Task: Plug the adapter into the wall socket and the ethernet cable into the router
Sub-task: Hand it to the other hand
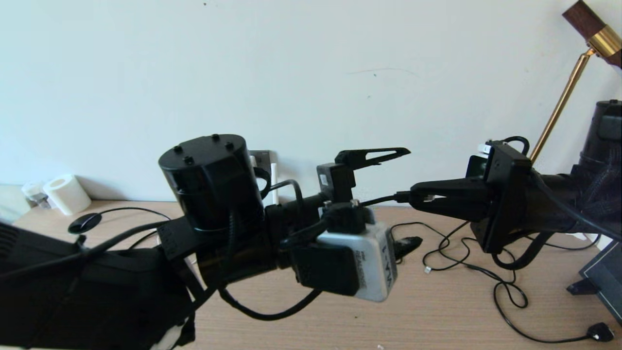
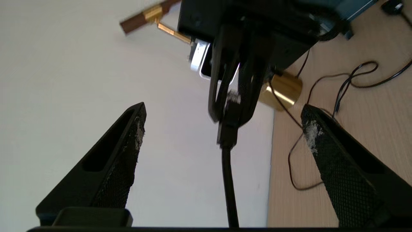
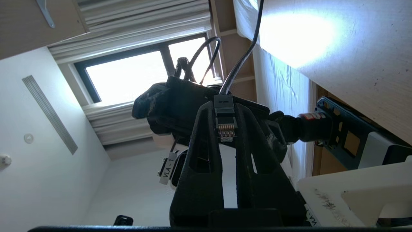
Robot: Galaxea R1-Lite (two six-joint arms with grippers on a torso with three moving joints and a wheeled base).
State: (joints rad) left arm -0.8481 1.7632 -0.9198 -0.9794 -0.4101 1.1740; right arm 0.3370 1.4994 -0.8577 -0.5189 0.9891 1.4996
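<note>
Two grippers are seen above the desk (image 1: 437, 311), facing each other. The ethernet cable (image 3: 225, 119) is pinched at its clip connector between the closed fingers of the right gripper (image 1: 418, 197), the clear tip pointing back toward that wrist and the black cord running out past the fingertips toward the left gripper (image 2: 222, 129). The left gripper's fingers are spread wide on either side of the cord without touching it, so the cable's long axis runs straight between them. The right arm alone is judged to carry the connector. Relative to the left arm, the wall socket (image 1: 262, 158) is glimpsed just behind its big black joint, mostly covered. The router and the adapter cannot be made out.
</note>
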